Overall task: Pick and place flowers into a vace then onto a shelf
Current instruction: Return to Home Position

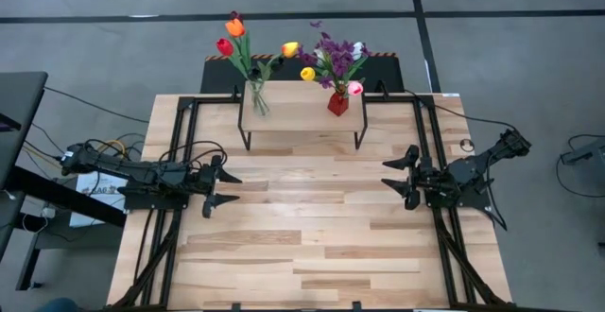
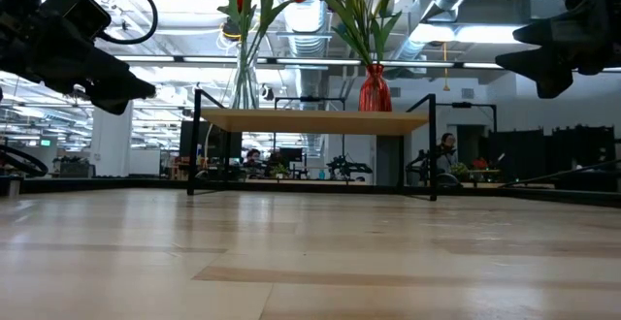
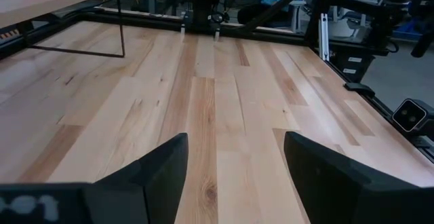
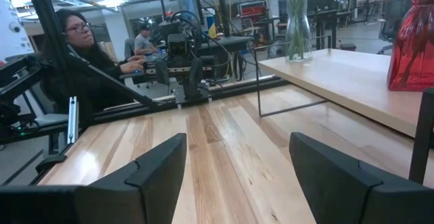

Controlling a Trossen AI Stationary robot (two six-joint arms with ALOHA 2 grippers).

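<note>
- Looking straight down, the high view shows the shelf (image 1: 302, 113) at the far middle of the table (image 1: 302, 255). It bears a transparent vase (image 1: 257, 96) toward its left end and a red vase (image 1: 337, 102) toward its right end.
- The flowers (image 1: 331, 57) stand in both vases. Red, orange and dark heads are in the transparent vase. Purple sprigs with yellow, pink and white heads are in the red vase.
- In the same view the left gripper (image 1: 230, 187) hovers over the table's left side and the right gripper (image 1: 388, 175) over its right side. Both are in front of the shelf and well apart from it. Each has its fingers spread wide, with nothing between them.
- Low view: the shelf board rests on thin black legs, with both vases upright on top and the stems rising past the upper edge. The left gripper and right gripper appear as dark shapes high at either side, clear of the table surface.
- Left wrist view: the two dark fingers are set wide apart, with only bare wood planks between them. A black shelf leg and a corner of the board lie farther off.
- Right wrist view: the fingers are likewise wide apart and hold nothing. Beyond them is the shelf, with the red vase nearer and the transparent vase farther along the board. A person (image 4: 81, 54) sits beyond the table's edge.
</note>
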